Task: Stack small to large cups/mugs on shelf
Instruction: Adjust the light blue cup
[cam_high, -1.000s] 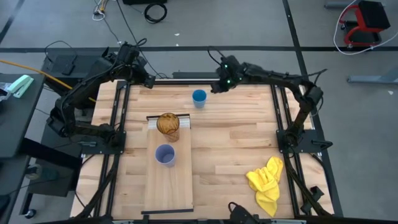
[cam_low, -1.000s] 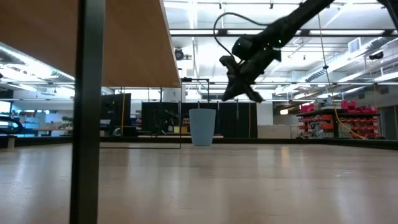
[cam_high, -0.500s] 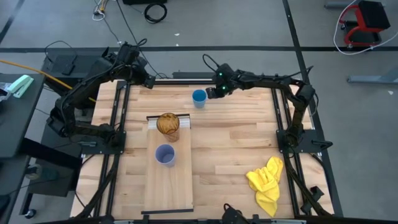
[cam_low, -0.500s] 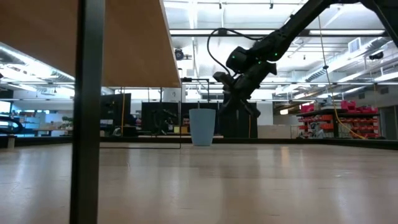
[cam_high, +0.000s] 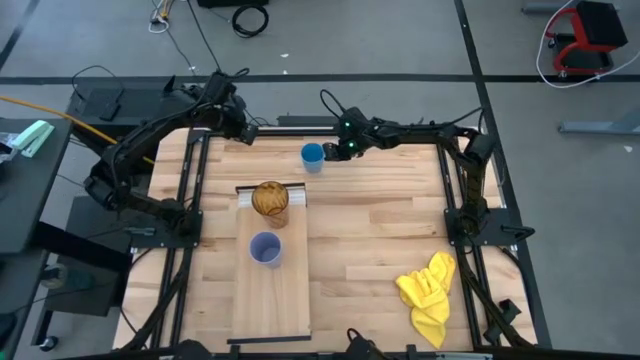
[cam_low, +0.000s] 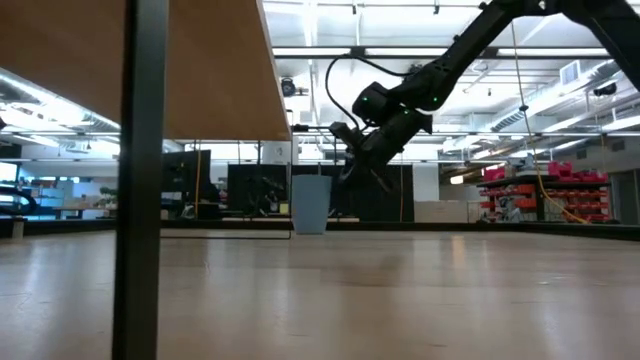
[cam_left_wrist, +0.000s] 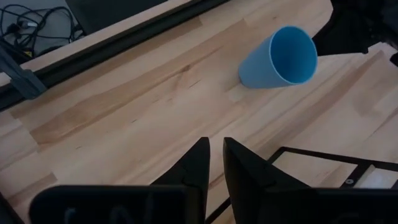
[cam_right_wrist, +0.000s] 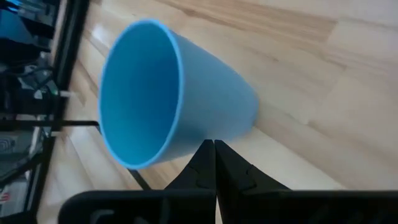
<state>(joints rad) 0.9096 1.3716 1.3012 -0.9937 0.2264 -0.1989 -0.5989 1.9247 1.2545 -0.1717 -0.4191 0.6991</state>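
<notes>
The short blue cup (cam_high: 313, 157) stands upright on its base on the table's far part, beside the shelf's far end; it also shows in the low view (cam_low: 310, 205) and the left wrist view (cam_left_wrist: 277, 59). My right gripper (cam_high: 333, 151) is shut at the cup's right side. The amber tumbler (cam_high: 270, 202) and the lavender cup (cam_high: 265, 248) stand on the pale wooden shelf (cam_high: 272, 300). My left gripper (cam_high: 249, 136) hovers at the far left, its fingers (cam_left_wrist: 200, 163) all but shut and empty, pointing toward the blue cup. My right gripper pushes with its shut fingertips (cam_right_wrist: 211, 149) against the blue cup's outer wall (cam_right_wrist: 217, 118) on its right side. The fingers slant down from the table's right. The cup stands upright on the table.
A crumpled yellow cloth (cam_high: 428, 290) lies near the table's right front corner. The shelf is raised: the low view shows its underside (cam_low: 200, 60) and a dark post (cam_low: 140, 180). Black frame rails (cam_high: 190, 190) run along the table's left and right edges.
My right gripper has come down and toward the table's left, reached the blue cup and slid it a little leftward along the table; the cup stays upright. My left gripper has shifted slightly toward the right, nearer the cup.
</notes>
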